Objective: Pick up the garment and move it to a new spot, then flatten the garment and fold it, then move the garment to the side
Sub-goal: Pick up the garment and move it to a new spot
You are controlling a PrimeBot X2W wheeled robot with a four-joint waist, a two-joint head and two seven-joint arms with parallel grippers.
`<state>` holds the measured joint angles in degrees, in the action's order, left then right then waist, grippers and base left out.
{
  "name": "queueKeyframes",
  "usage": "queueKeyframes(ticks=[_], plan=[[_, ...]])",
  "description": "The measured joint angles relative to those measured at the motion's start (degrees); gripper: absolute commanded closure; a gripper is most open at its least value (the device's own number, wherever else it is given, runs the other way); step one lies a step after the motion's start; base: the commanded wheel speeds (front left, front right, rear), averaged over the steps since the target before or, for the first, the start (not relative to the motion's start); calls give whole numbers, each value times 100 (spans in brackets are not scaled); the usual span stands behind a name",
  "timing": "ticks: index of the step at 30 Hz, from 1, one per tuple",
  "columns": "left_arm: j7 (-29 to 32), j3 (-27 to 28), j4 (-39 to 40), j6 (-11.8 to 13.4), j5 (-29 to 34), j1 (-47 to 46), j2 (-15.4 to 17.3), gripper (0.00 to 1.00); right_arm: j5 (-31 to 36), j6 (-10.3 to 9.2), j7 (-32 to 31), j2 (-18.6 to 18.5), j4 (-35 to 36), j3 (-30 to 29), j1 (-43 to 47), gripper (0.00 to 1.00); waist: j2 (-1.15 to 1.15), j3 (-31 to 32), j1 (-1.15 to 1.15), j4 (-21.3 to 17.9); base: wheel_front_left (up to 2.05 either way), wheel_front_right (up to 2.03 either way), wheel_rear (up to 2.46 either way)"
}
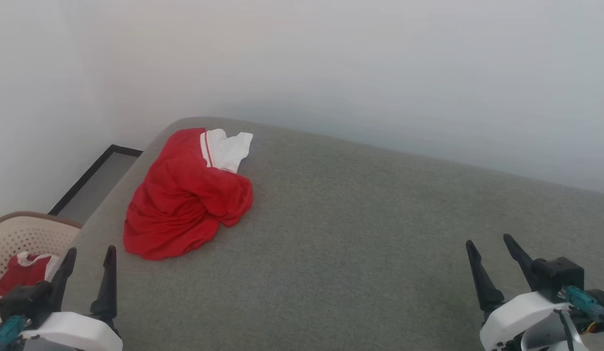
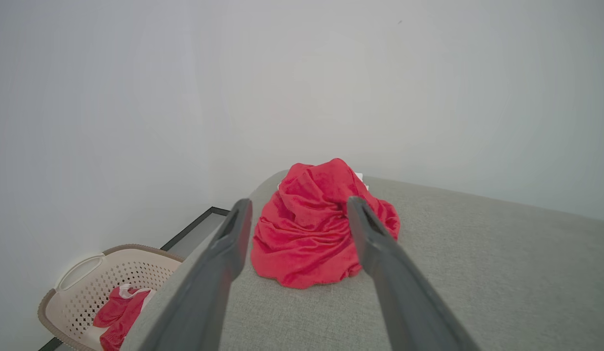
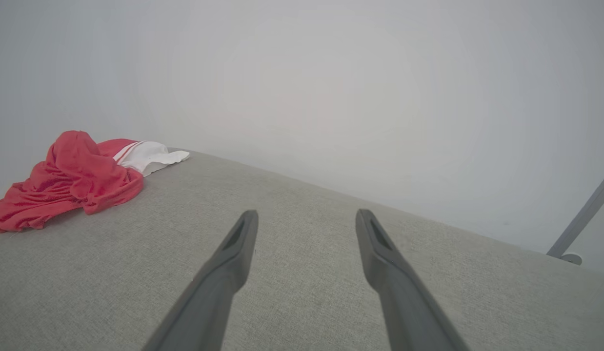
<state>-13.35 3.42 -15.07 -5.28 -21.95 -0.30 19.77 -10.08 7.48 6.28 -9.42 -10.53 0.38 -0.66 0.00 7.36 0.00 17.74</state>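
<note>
I find the grey fabric-covered desk (image 1: 360, 234) bare across its middle and right. My right pincer (image 1: 489, 241), jaws wide, has open passage forward over it. One obstruction lies on top: the crumpled red shirt with a white sleeve (image 1: 185, 200), heaped near the far left corner, directly ahead of my left pincer (image 1: 91, 250), jaws also apart. A plain white wall (image 1: 331, 63) closes off the far edge. A beige perforated plastic basket (image 1: 33, 234) stands below the left edge.

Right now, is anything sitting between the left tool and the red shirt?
Nothing visible. The left tool is open and the shirt lies crumpled straight ahead of it, with bare grey cushion between them. The basket stands off to the left, below the cushion's edge, out of the path.
</note>
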Motion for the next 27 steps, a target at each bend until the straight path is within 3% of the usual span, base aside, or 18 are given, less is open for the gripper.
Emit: queueKeyframes(ticks=[13,27], plan=[[247,-59,-267,-42,-287,-575,132,0,19,0,-26,-186,96,23,-143,0,0,-278,0,-127,0,0,0],[485,-339,-2098,-182,-704,-2828,588,0,220,1,-508,-510,964,-54,-630,0,0,-1435,0,-578,0,0,0]])
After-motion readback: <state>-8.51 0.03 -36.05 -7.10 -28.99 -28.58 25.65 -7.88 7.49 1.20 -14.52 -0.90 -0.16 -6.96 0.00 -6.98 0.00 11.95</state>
